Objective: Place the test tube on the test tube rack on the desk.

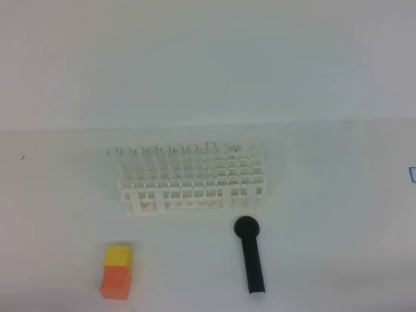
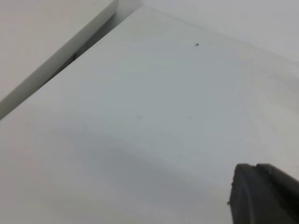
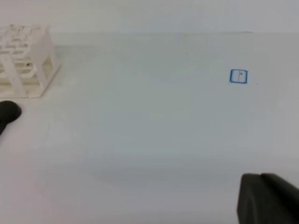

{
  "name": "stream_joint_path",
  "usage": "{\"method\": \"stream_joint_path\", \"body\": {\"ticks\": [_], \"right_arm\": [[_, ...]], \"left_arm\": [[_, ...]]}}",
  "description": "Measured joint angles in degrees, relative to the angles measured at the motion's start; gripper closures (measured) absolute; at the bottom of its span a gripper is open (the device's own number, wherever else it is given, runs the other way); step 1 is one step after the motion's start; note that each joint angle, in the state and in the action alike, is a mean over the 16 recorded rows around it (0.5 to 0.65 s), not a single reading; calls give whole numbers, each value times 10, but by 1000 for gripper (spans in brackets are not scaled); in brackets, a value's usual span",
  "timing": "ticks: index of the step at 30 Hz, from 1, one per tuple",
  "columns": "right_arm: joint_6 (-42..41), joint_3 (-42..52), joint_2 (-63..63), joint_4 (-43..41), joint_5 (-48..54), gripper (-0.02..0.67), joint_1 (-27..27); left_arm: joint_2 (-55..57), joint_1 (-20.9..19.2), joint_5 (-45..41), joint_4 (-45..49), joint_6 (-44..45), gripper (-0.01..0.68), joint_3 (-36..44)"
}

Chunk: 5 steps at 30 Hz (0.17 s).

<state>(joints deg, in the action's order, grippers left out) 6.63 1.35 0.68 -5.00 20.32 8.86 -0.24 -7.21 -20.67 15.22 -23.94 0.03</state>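
Note:
The white lattice test tube rack (image 1: 192,182) stands mid-desk; its end shows at the far left of the right wrist view (image 3: 25,60). Faint clear test tube rims (image 1: 211,144) rise along its back row. The desk (image 1: 325,260) is plain white. Neither gripper shows in the high view. Only a dark tip of my left gripper (image 2: 256,175) sits in the lower right corner of its wrist view, over bare desk, shut and holding nothing. My right gripper (image 3: 260,184) shows the same way, shut and empty, well right of the rack.
A black round-headed stick (image 1: 250,257) lies in front of the rack's right end. An orange-yellow block (image 1: 117,270) stands front left. A small blue square mark (image 3: 238,76) is on the desk at the right. The desk's edge (image 2: 70,56) runs across the left wrist view's upper left.

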Motion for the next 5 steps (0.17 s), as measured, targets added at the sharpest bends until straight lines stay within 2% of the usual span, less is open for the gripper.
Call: {"method": "stream_joint_path", "body": {"ticks": [5], "right_arm": [[0, 0, 0, 0, 0, 650, 0]], "left_arm": [[0, 1, 0, 0, 0, 674, 0]]}}
